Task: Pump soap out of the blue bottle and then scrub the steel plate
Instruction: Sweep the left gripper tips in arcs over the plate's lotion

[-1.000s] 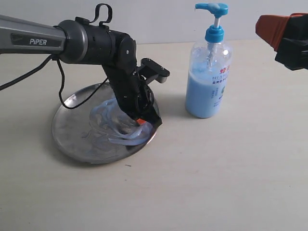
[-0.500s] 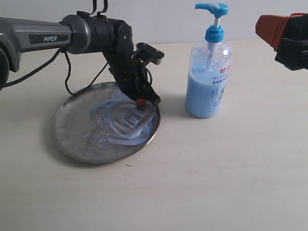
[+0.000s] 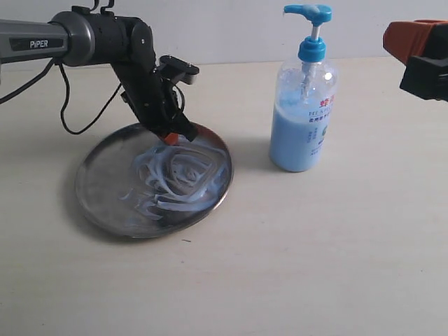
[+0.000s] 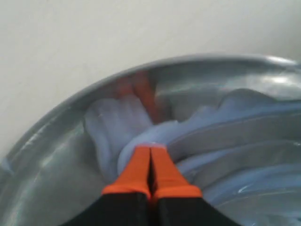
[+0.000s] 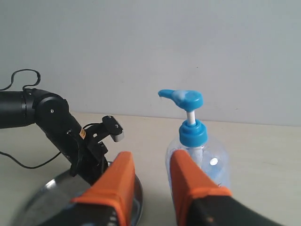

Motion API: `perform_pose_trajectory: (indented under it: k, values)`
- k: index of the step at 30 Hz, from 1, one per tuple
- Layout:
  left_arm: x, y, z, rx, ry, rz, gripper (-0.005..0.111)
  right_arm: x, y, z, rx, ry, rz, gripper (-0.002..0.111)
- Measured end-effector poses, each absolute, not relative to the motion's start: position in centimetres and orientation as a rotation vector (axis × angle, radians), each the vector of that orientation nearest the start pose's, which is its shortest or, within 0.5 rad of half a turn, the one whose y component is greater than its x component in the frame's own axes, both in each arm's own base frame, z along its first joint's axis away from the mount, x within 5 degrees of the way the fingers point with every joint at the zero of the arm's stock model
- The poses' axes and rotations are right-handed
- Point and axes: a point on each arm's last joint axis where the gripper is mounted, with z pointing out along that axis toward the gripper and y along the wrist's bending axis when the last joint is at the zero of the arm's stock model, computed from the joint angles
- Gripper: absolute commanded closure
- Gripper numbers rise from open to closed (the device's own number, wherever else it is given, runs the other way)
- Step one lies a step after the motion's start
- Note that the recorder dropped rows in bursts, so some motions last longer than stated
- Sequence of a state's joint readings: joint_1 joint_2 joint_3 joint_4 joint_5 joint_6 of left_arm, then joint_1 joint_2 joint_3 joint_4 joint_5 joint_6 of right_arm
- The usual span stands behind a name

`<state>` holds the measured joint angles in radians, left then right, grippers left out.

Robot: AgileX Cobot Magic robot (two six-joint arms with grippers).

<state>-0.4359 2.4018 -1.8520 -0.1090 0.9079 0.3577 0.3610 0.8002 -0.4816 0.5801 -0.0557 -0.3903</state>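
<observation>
Closed end effector [image 4: 150, 149] amid soap [image 4: 109, 126]

The steel plate [image 3: 98, 192] is shiny silver-grey, streaked with looping ribbons of pale blue and whitish soap [image 3: 183, 175]. The blue bottle [image 3: 301, 133] is clear plastic showing light blue liquid, with a bright blue pump head [image 3: 308, 11] and collar and a label printed in blue and red. The left gripper [image 4: 150, 150] has orange jaws on black, as does the right gripper [image 5: 149, 160]. The left arm [image 3: 35, 43] is grey with white "PIPER" lettering. The worktop [image 3: 315, 266] is pale beige.
</observation>
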Motion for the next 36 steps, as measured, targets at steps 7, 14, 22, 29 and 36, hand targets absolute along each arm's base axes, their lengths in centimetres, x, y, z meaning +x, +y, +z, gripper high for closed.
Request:
perform_pose_trajectory:
  k: [7,14,22,29,36]
  values:
    - [44.1,-18.3,10.1,1.009,2.825,-0.125,0.107,15.9,5.8,29.9,-0.135,1.776,0.377,0.080]
    - [43.2,-17.0,9.8,1.000,2.854,-0.109,0.107,15.9,5.8,29.9,-0.135,1.776,0.377,0.084]
    - [38.9,-16.6,10.1,1.046,2.865,-0.133,0.107,15.9,5.8,29.9,-0.135,1.776,0.377,0.084]
    - [34.2,-20.3,10.0,1.199,2.846,-0.179,0.107,15.9,5.8,29.9,-0.135,1.776,0.377,0.084]
    - [32.0,-24.0,10.1,1.303,2.776,-0.236,0.107,15.9,5.8,29.9,-0.135,1.776,0.377,0.084]
